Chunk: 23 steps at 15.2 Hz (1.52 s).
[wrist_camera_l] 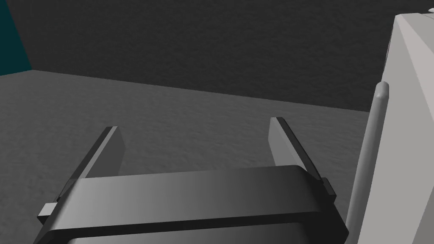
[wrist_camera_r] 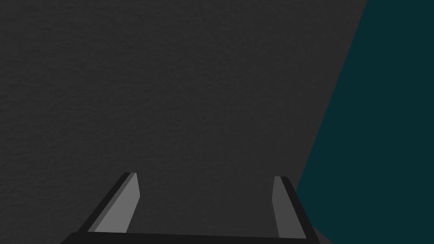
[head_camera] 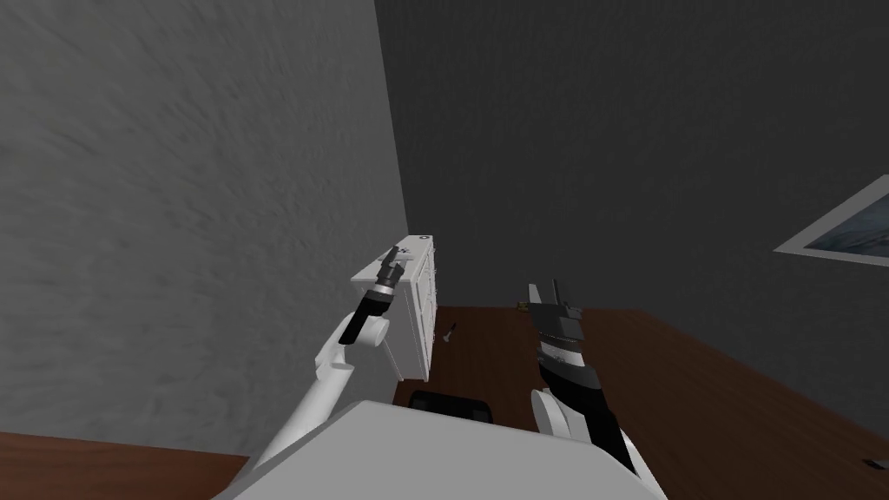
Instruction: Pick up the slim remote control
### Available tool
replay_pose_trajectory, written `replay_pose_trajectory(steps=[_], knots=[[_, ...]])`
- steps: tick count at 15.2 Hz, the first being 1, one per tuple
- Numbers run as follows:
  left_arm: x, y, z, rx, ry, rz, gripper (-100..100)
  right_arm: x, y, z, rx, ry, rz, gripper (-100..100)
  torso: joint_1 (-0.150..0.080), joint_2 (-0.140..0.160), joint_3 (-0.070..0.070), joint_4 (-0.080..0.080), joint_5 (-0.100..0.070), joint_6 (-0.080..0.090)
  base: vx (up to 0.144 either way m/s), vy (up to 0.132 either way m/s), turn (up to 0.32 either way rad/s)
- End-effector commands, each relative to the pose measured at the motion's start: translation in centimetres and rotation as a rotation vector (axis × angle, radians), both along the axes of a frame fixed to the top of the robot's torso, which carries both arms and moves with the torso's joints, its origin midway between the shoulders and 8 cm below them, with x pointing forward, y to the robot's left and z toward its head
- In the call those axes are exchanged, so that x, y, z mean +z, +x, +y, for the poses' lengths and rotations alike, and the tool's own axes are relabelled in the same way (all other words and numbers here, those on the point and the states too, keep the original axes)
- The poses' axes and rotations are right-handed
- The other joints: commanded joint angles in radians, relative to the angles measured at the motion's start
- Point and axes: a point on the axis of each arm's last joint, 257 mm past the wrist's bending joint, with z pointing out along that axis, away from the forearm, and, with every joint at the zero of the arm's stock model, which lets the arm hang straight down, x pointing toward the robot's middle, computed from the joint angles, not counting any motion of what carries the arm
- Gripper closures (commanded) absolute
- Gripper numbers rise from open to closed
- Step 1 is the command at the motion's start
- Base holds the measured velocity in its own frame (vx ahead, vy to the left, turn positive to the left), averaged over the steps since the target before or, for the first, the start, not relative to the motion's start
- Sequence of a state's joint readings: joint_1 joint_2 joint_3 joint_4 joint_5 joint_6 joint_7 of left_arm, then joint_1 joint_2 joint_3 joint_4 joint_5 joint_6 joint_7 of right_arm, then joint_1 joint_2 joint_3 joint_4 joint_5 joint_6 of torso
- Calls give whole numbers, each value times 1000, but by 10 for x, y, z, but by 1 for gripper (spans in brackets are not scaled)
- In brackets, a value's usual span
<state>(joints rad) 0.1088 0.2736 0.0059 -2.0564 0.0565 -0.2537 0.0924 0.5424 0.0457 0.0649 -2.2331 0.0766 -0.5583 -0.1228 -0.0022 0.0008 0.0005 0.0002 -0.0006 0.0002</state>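
Observation:
A slim light grey bar with a rounded end (wrist_camera_l: 368, 148) lies along a white surface (wrist_camera_l: 413, 106), just outside one finger of my left gripper (wrist_camera_l: 194, 123). I cannot tell for sure that it is the remote. My left gripper's fingers stand wide open with nothing between them. In the head view my left gripper (head_camera: 397, 255) hovers over the top of a white cabinet (head_camera: 415, 304) in the room's corner. My right gripper (head_camera: 544, 286) is raised to the right of the cabinet, open and empty, fingers (wrist_camera_r: 127, 203) facing a dark wall.
A small slim dark object (head_camera: 450, 331) lies on the brown wooden floor (head_camera: 694, 382) by the cabinet's foot. A small dark ring (head_camera: 423, 237) sits at the far end of the cabinet's top. Grey walls meet behind the cabinet.

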Motion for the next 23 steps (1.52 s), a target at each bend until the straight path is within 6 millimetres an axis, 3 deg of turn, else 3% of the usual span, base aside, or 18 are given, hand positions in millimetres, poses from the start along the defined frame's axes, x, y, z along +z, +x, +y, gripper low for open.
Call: replay_pose_trajectory(steps=[1, 3, 4, 7, 8, 11, 12, 14, 15, 18, 19, 22, 23], knots=[[-5, 19, 3, 12, 43, 40, -100, 0, 0, 0, 0, 0, 0, 0, 0, 0, 0, 0, 0, 0, -20, -32, -47], [10, 26, -3, 3, 44, 23, -100, 0, 0, 0, 0, 0, 0, 0, 0, 0, 0, 0, 0, 0, -17, -31, -28], [-3, 41, 5, 24, 83, 70, -100, 0, 0, 0, 0, 0, 0, 0, 0, 0, 0, 0, 0, 0, -17, -38, -49], [14, 49, -2, 17, 83, 54, -100, 0, 0, 0, 0, 0, 0, 0, 0, 0, 0, 0, 0, 0, -16, -26, -23], [3, 66, 7, 43, 122, 102, -100, 0, 0, 0, 0, 0, 0, 0, 0, 0, 0, 0, 0, 0, -10, -29, -53], [19, 72, 2, 38, 122, 88, -100, 0, 0, 0, 0, 0, 0, 0, 0, 0, 0, 0, 0, 0, -10, -23, -26], [11, 88, 12, 67, 161, 131, -100, 0, 0, 0, 0, 0, 0, 0, 1, -1, 0, 0, 0, 0, -5, -24, -62], [24, 95, 8, 66, 161, 126, -100, 0, 0, 0, 0, 0, 0, 0, 0, -1, -1, 0, 0, 0, -6, -24, -45], [18, 108, 21, 97, 199, 160, -100, 0, 0, 0, 0, 0, 0, 0, 0, -1, 0, 0, 0, 0, -6, -29, -65], [30, 118, 18, 102, 197, 168, -100, 0, 0, 0, 0, 0, 0, 0, 0, -1, -1, 0, 0, 0, -4, -26, -29], [27, 133, 33, 138, 232, 201, -100, 0, 0, 0, 0, 0, 0, 0, 0, -1, -1, 0, 0, 0, 0, -24, -68], [36, 140, 31, 145, 229, 214, -100, 0, 0, 0, 0, 0, 0, 0, 0, -1, -1, 0, 0, 0, 1, -20, -35], [37, 152, 47, 182, 261, 242, -100, 0, 0, 0, 0, 0, 0, 0, 1, -1, -1, 0, 0, 0, 7, -21, -65]])
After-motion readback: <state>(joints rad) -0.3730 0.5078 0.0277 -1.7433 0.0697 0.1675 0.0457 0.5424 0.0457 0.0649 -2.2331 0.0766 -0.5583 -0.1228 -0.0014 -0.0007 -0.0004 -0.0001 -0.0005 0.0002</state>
